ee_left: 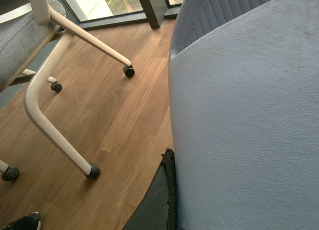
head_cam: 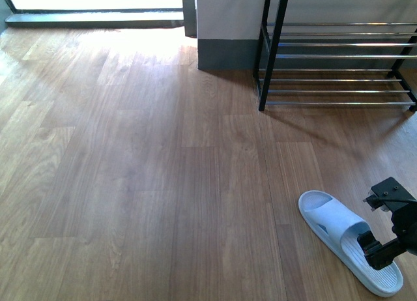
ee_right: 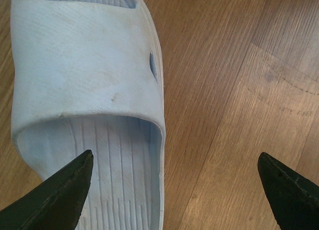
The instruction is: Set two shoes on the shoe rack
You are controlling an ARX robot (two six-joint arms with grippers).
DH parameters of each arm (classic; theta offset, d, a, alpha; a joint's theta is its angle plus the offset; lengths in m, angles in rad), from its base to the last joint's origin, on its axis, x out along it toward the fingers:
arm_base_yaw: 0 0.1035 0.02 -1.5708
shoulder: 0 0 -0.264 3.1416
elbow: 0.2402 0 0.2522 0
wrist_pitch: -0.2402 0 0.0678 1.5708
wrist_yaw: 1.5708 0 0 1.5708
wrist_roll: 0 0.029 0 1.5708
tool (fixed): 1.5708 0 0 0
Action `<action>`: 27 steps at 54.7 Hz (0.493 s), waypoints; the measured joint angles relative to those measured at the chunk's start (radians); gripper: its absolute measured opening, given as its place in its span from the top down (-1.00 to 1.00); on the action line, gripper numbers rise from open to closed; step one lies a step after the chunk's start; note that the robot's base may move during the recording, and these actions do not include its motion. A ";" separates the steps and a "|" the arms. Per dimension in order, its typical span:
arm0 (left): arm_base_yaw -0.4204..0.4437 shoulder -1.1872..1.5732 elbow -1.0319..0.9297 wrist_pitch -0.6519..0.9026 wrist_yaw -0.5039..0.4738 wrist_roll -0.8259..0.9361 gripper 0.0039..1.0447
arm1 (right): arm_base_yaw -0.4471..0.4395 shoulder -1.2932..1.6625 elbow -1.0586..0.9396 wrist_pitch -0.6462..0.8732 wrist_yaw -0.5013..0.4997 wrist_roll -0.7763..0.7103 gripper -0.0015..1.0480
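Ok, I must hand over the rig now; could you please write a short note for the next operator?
Right gripper: open, low over the pale blue rubber slide sandal on the wooden floor, one finger above its footbed, the other beyond its edge; nothing gripped.
Left gripper: outside the front view; a pale blue textured surface fills its camera, maybe the second sandal; grip unclear.
Black-framed shoe rack with chrome rods: ahead on the right, no shoe on the tiers in view.
Done: nothing placed. Left: both sandals onto the rack.
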 joint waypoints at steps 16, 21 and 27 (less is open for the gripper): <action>0.000 0.000 0.000 0.000 0.000 0.000 0.97 | -0.040 0.105 0.099 0.086 -0.203 -0.082 -0.82; 0.000 0.000 0.000 0.000 0.000 0.000 0.97 | -0.048 0.135 0.122 0.071 -0.183 -0.110 -0.82; 0.000 0.000 0.000 0.000 0.000 0.000 0.97 | -0.061 0.151 0.129 0.052 -0.177 -0.133 -0.82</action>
